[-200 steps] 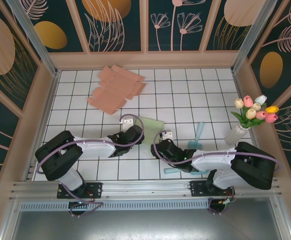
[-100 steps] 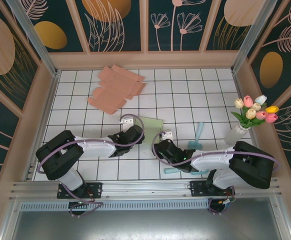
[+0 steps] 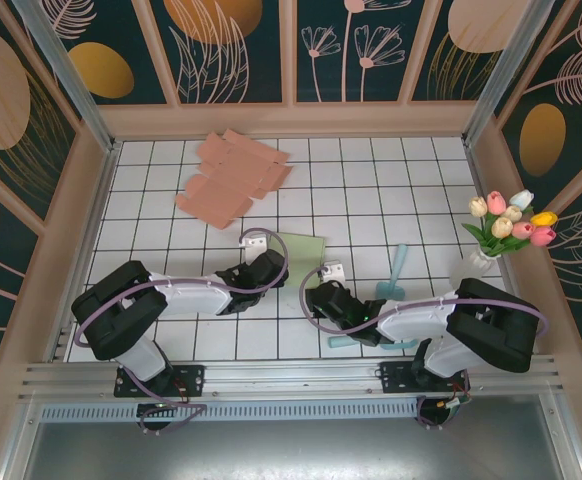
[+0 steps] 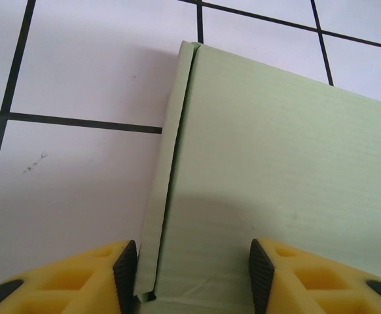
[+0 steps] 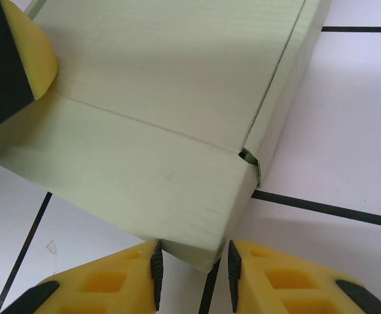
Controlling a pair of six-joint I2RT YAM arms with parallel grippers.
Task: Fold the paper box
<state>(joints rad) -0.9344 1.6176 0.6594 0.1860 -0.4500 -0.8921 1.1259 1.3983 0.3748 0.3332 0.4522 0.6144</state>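
Observation:
A pale green paper box [image 3: 304,248] lies on the white tiled table [image 3: 391,190] between my two grippers. Its lid is down, with a side flap [image 4: 167,163] standing slightly away along the left edge. My left gripper [image 4: 189,275] stands open over the box's near left corner: the left pad is against that flap and the right pad is over the lid. My right gripper [image 5: 192,268] is open with the box's near corner [image 5: 207,252] between its pads, a small gap showing at the right pad. A finger of the left gripper [image 5: 14,59] rests on the box's left edge.
A pile of flat pink cardboard blanks [image 3: 233,175] lies at the back left. A teal piece lies behind the right arm, another [image 3: 356,342] under it. A vase of tulips [image 3: 491,245] stands by the right wall.
The right arm has crept a little to the left toward the box and its jaws have narrowed slightly. The left arm and the box have hardly moved.

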